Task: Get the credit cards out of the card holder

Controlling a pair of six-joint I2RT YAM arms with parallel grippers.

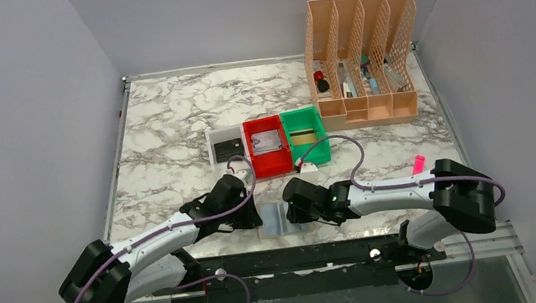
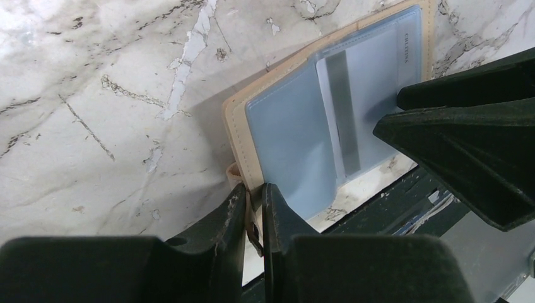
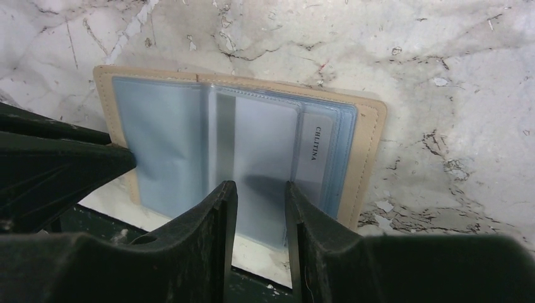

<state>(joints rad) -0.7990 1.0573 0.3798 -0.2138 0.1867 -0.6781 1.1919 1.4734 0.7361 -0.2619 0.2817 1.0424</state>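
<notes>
The card holder [image 1: 282, 220] lies open near the table's front edge, with a tan cover and a blue-grey inside [image 3: 170, 139]. A pale card with a grey stripe [image 3: 225, 120] shows through a clear pocket. My left gripper [image 2: 254, 203] is shut on the card holder's tan left edge and strap. My right gripper [image 3: 260, 189] hovers over the right half with its jaws apart and nothing between them. Other credit cards lie in the trays: a black one [image 1: 227, 149] in the white tray and a silvery one [image 1: 267, 142] in the red tray.
A white tray [image 1: 210, 146], a red tray [image 1: 271, 168] and a green tray [image 1: 299, 114] stand in a row mid-table. A peach file organizer [image 1: 365, 56] is at the back right. A pink object [image 1: 419, 162] lies near the right arm. The dark front rail [image 1: 322, 256] is just in front of the card holder.
</notes>
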